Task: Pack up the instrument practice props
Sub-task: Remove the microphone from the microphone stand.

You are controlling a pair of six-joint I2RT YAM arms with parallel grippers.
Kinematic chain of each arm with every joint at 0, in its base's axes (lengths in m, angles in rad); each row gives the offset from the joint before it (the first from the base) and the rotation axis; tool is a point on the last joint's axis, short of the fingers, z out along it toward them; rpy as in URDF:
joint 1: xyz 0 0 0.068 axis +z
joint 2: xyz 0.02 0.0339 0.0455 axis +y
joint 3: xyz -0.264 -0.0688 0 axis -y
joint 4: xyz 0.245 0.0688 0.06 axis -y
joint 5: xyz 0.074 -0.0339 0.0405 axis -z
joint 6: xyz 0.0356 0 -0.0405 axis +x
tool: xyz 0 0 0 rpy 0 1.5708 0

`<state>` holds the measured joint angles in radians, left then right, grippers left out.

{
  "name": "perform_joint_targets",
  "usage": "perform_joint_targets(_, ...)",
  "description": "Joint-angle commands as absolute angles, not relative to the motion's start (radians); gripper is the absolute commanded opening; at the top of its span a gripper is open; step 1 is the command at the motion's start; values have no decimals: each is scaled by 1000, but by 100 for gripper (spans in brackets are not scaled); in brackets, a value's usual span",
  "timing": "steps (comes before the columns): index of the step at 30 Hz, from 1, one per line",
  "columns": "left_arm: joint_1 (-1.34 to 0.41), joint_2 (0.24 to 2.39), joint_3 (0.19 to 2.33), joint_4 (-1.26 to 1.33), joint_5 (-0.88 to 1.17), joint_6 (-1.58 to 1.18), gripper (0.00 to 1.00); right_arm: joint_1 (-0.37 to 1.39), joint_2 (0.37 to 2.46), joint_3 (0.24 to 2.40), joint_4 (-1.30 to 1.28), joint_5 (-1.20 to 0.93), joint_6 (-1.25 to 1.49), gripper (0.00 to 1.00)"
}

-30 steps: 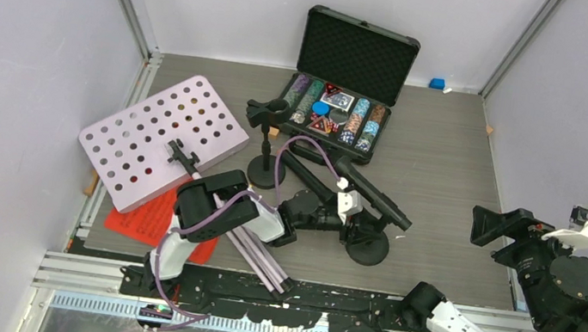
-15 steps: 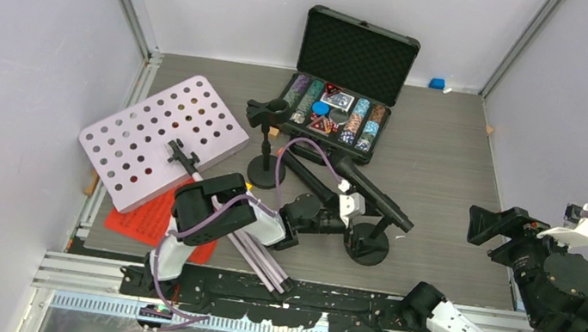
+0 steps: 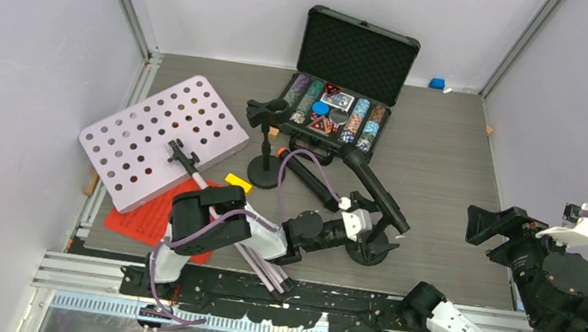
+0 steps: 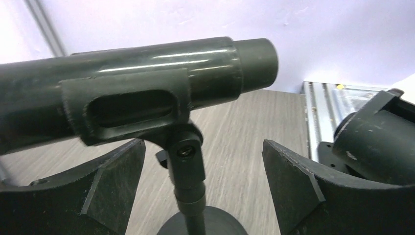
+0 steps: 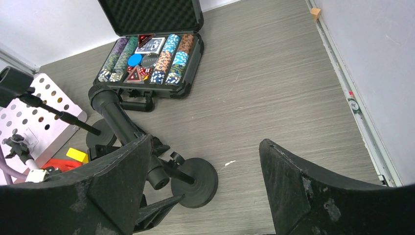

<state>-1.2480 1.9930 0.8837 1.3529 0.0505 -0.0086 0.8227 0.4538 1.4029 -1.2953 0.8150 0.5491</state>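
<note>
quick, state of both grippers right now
left gripper: open, jaws on either side of the microphone stand with gaps showing, holding nothing
right gripper: open, empty, hanging above the table

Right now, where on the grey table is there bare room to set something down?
Widest bare patch: the table's right side, bordered by the open black poker-chip case, the black microphone on its round-based pole and the right rail. Smaller: the far-left corner behind the white hole-punched music rack. Crowded: centre-left, around the rack and red sheet-music pages.
</note>
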Motion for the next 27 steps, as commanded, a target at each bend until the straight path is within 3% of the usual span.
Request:
perform_joint_targets(1,-1259,1944,856,1431,-80,92,92,827,464,1397,-1265,806,564,85)
perform_joint_targets(14,-1281,1916,877,1431,-81,124,81,827,464,1385,-1265,808,568,85)
perform_joint_targets(20,-1282,1946,898,1431,-83,104,65,827,454,1384,-1265,807,573,85)
perform_joint_targets(27,-1285,1956,917,1431,-91,94,64,827,448,1379,-1266,807,573,85)
